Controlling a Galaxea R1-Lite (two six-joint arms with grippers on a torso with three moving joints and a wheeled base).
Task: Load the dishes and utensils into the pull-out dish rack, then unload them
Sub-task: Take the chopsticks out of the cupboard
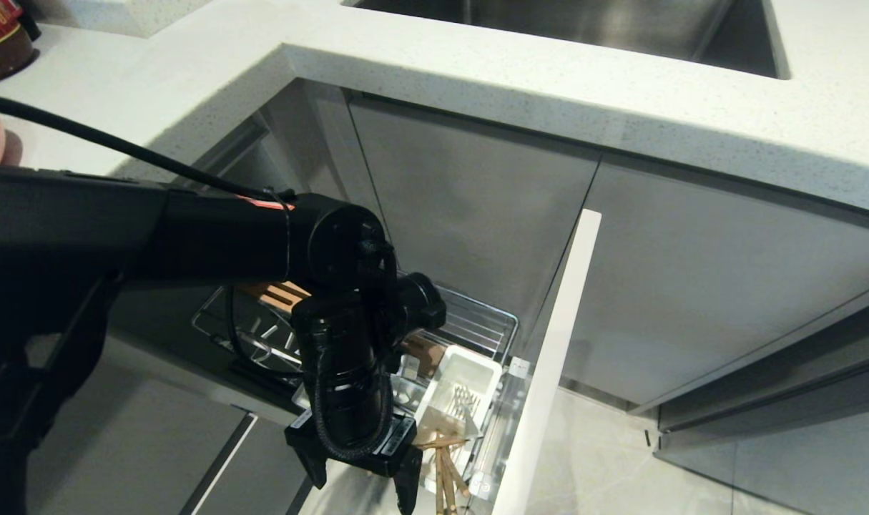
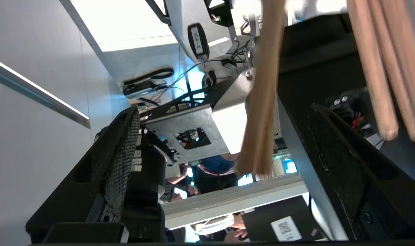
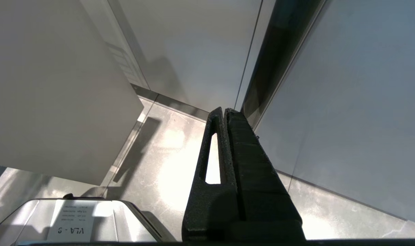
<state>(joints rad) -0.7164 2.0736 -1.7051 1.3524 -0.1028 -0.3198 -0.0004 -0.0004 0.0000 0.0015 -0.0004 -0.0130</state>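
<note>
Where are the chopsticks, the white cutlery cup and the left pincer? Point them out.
chopsticks (image 1: 446, 478), head view, on the wooden shafts.
white cutlery cup (image 1: 475, 372), head view, on its rim.
left pincer (image 1: 362, 490), head view, between the open fingertips.

The pull-out dish rack (image 1: 477, 315) is standing drawn out below the countertop (image 1: 548, 86), its door front (image 1: 548, 357) lying to its right. The cutlery cup (image 1: 457, 390) is sitting in the rack beside the door front, cutlery (image 1: 463, 400) standing inside. Chopsticks (image 1: 445, 472) are standing in the cup, with the left gripper (image 1: 366, 479) hanging immediately to their left.
</note>
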